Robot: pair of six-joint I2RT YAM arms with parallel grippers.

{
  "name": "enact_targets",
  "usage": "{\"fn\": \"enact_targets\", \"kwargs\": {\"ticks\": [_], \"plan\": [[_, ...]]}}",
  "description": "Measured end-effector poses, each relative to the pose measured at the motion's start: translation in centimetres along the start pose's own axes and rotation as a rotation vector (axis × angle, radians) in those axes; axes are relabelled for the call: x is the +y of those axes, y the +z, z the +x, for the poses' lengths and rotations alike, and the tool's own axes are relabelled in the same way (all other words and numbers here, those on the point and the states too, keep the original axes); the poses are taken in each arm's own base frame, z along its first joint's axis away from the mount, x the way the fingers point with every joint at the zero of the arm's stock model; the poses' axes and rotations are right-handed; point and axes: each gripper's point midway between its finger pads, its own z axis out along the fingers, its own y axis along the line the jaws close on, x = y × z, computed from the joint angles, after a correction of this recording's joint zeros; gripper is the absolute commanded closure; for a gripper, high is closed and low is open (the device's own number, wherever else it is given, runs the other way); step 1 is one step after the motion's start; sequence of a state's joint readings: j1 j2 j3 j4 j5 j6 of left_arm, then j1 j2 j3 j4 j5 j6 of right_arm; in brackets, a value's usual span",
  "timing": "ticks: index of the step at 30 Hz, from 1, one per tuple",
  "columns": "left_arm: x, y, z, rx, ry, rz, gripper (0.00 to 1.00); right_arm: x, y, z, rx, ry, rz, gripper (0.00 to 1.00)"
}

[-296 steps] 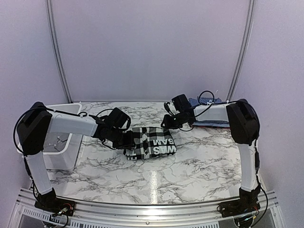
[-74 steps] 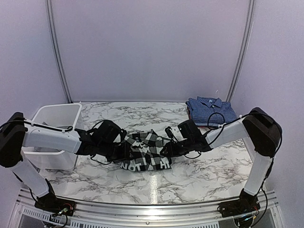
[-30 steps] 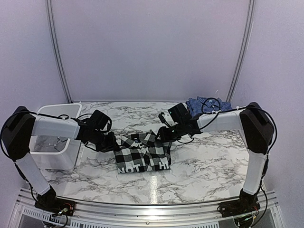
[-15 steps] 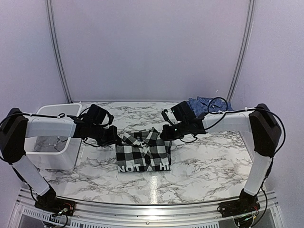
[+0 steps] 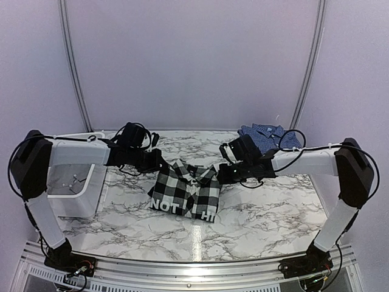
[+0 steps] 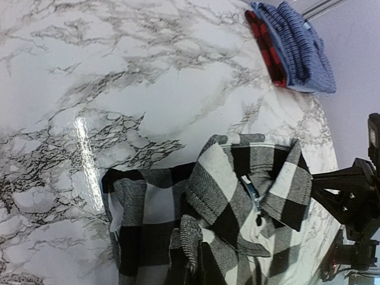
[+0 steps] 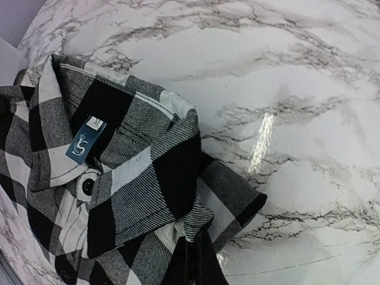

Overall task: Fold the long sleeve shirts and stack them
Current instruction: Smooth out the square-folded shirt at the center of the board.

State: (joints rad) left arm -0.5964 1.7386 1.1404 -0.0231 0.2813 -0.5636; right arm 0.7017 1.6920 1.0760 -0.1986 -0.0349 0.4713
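Black-and-white buffalo check, woven thick and slightly fuzzy, covers the buffalo-check shirt [image 5: 185, 193] that lies in the middle of the marble table [image 5: 267, 207], folded to a rough rectangle with its collar toward the back wall and its white block lettering [image 5: 182, 208] along the near edge. The left gripper [image 5: 157, 164] is closed down tight on the shirt's left shoulder, and the right gripper [image 5: 222, 174] is clamped the same way on the right shoulder. In both wrist views the cloth gathers into a puckered peak at the bottom of the frame where the fingers bite, and the fingers themselves are mostly buried in the folds. The right wrist view shows the collar lying open, with diagonal twill lines in the grey squares, a small blue neck label [image 7: 85, 140] and a dark round button [image 7: 88, 186] below it. At the far right corner of the table, well apart from the check shirt, the blue fine-checked shirt [image 5: 262, 133] lies folded flat. The left wrist view shows red-and-black checked cloth [image 6: 265, 43] at the edge of that same pile. A white plastic bin [image 5: 78, 194] with smooth straight walls stands at the table's left edge. The tabletop is glossy, white with grey veins, and carries a bright streak of reflected light.
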Motion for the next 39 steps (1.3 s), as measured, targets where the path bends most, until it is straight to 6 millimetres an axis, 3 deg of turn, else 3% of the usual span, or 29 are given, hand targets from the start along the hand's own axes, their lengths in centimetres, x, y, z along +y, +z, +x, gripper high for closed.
{"fn": "enact_targets", "kwargs": {"ticks": [2, 4, 6, 9, 12, 16, 20, 27, 34, 39], "plan": [[1.6, 1.8, 0.7, 0.033, -0.015, -0.031, 0.66, -1.2, 0.8, 1.3, 0.031, 0.015, 0.024, 0.97], [3.5, 3.3, 1.9, 0.072, -0.038, -0.067, 0.54, -2.4, 1.7, 2.3, 0.059, 0.029, 0.047, 0.93], [4.8, 4.0, 2.8, 0.098, -0.053, -0.099, 0.40, -3.3, 2.4, 2.9, 0.079, 0.041, 0.064, 0.83], [5.2, 3.7, 2.5, 0.084, -0.053, -0.116, 0.32, -3.8, 2.5, 3.1, 0.086, 0.047, 0.072, 0.68], [4.8, 2.3, 1.6, 0.042, -0.046, -0.117, 0.29, -3.5, 2.2, 2.6, 0.072, 0.044, 0.065, 0.62], [4.0, -0.6, 1.0, -0.017, -0.048, -0.107, 0.32, -3.0, 0.9, 1.7, 0.038, 0.044, 0.048, 0.56], [4.3, -2.1, 2.0, -0.041, -0.071, -0.112, 0.43, -2.4, 0.2, 1.4, 0.020, 0.053, 0.018, 0.55], [7.2, -1.8, 5.8, 0.022, -0.134, -0.174, 0.56, -2.1, 0.7, 2.5, 0.045, 0.070, -0.021, 0.55], [6.9, -1.3, 6.6, 0.035, -0.161, -0.148, 0.66, -1.9, 0.9, 2.7, 0.045, 0.080, -0.041, 0.56], [7.0, -1.0, 8.2, 0.068, -0.181, -0.144, 0.73, -2.0, 1.2, 3.2, 0.054, 0.088, -0.043, 0.56]]}}
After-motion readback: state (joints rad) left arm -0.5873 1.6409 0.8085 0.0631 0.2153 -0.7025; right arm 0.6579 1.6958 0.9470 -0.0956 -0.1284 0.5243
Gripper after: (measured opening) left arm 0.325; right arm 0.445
